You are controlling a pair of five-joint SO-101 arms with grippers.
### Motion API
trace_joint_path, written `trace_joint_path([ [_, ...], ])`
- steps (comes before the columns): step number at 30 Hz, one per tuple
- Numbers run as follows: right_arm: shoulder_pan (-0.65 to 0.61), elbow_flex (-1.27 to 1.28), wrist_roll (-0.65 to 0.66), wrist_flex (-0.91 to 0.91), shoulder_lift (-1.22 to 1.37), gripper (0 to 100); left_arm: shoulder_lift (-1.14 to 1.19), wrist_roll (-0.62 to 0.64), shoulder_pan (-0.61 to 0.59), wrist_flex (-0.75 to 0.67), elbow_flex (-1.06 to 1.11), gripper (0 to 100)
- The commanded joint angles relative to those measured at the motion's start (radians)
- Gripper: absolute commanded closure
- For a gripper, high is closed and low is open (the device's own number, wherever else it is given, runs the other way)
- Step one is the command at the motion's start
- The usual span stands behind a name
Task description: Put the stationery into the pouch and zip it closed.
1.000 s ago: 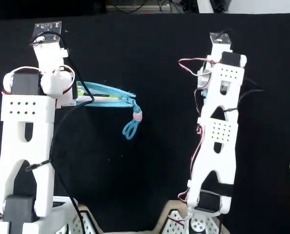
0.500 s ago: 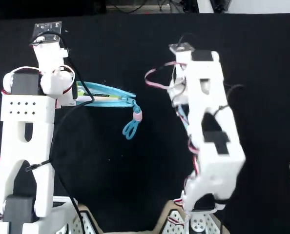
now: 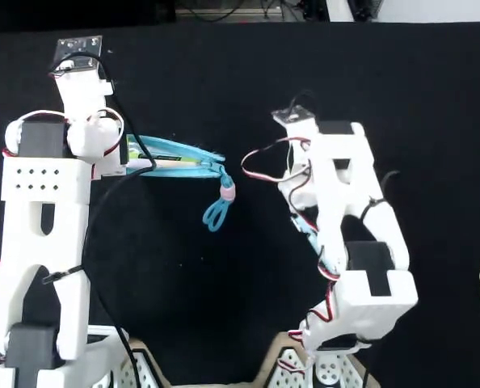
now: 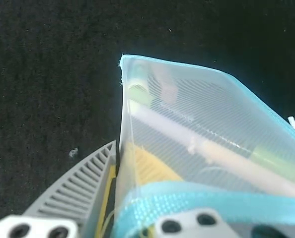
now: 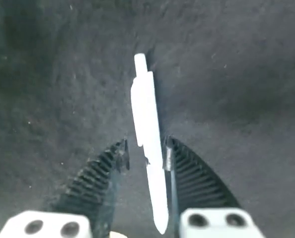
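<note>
**Pouch clamped on the left, pen between open fingers on the right**

The left gripper (image 4: 121,167) is clenched on one end of the pouch (image 4: 202,124), a see-through sleeve with a teal edge. Through its wall show a long white pen with green sections (image 4: 222,153) and the gripper's own yellow finger (image 4: 147,171). In the high view the pouch juts from that gripper toward the middle of the black table (image 3: 224,81). Its blue zip-pull loop (image 3: 216,213) hangs at the free end.

The right arm (image 3: 345,210) is folded over the table's middle, apart from the pouch. Its wrist view shows the right gripper (image 5: 145,146) released, its ribbed fingers (image 5: 184,168) spread wider than the white pen (image 5: 146,114) that runs lengthwise between them. One finger touches the pen's side, and a strip of dark cloth shows between the pen and the other finger. The pen seems to lie on the table rather than hang lifted, though the view is too close to be sure.
</note>
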Motion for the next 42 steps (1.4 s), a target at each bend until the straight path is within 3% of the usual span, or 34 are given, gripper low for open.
trace_joint_path([
  [1, -0.008, -0.140, 0.011, 0.061, 0.021, 88.6, 0.014, 0.011, -0.022, -0.009, 0.061, 97],
  [17, -0.066, -0.286, 0.107, 0.091, 0.272, 88.6, 0.017, 0.011, -0.025, -0.011, 0.061, 97],
  [34, -0.061, -0.061, 0.235, -0.081, 0.272, 88.9, 0.014, 0.011, -0.028, -0.011, 0.061, 97],
  [38, -0.057, -0.073, 0.232, -0.077, 0.259, 99.5, 0.014, 0.011, -0.028, -0.009, 0.061, 97],
  [42, -0.018, -0.084, 0.232, -0.057, 0.174, 98.6, 0.014, 0.011, -0.028, -0.006, 0.061, 97],
])
